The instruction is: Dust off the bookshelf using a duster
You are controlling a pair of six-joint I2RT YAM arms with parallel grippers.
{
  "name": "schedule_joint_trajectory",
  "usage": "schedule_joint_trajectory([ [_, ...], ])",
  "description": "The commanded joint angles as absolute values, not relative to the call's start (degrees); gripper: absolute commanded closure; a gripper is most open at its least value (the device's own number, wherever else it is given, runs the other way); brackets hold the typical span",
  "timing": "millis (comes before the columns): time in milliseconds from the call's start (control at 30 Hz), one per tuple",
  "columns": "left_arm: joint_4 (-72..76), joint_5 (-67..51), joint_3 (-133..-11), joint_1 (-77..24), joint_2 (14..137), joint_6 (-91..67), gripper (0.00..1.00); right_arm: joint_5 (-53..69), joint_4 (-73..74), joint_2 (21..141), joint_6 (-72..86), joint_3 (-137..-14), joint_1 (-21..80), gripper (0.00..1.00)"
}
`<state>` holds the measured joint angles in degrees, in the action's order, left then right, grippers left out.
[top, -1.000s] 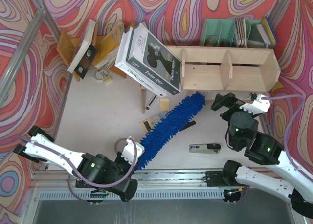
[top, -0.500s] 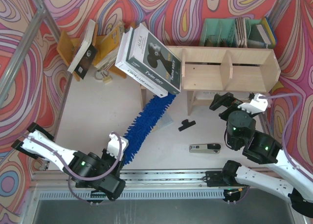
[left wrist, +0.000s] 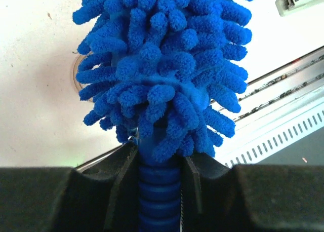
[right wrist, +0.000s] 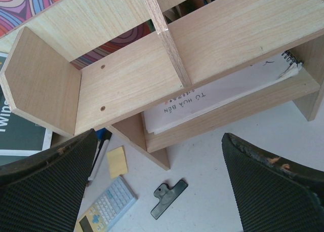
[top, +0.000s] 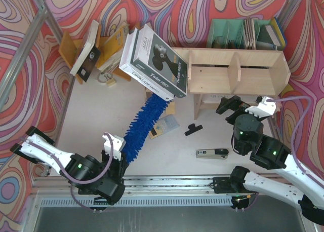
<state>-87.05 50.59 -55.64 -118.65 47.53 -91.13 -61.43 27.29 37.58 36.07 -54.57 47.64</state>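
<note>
Left claw [left wrist: 159,162] is pinching the duster [top: 144,123] by its handle, aiming the fluffy head at the bookshelf [top: 238,65], possibly touching; right claw [right wrist: 159,166] is hanging spread, idle.

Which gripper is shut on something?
The left gripper: it clamps the handle of the duster. The right gripper is open and empty, facing the bookshelf.

Quick count: one bookshelf [top: 238,65], one duster [top: 144,123], one green file organizer [top: 228,34], one black clip [right wrist: 167,197], one calculator [right wrist: 106,206], one yellow sticky pad [right wrist: 117,162], and one silver-and-black gadget [top: 211,153] on the tabletop [top: 101,115]. The books [top: 101,44] back-left overlap too much to count.
</note>
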Motion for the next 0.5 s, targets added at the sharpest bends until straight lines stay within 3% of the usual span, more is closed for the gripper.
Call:
schedule_joint_trajectory([
  [0,-84.2,63.4,-53.1,-118.5,45.5,-92.8,1.0,-62.2,26.4,37.5,37.5,-53.8,47.4,0.01],
  [233,-78.1,63.8,-49.8,-114.6,43.3,-88.9,1.0,-61.9,26.6,37.6,38.8,-53.0,47.5,0.01],
  [467,-59.3,55.9,-48.0,-102.1,46.4,-71.1,1.0,-61.9,26.9,37.1,39.1,-52.4,47.5,0.01],
])
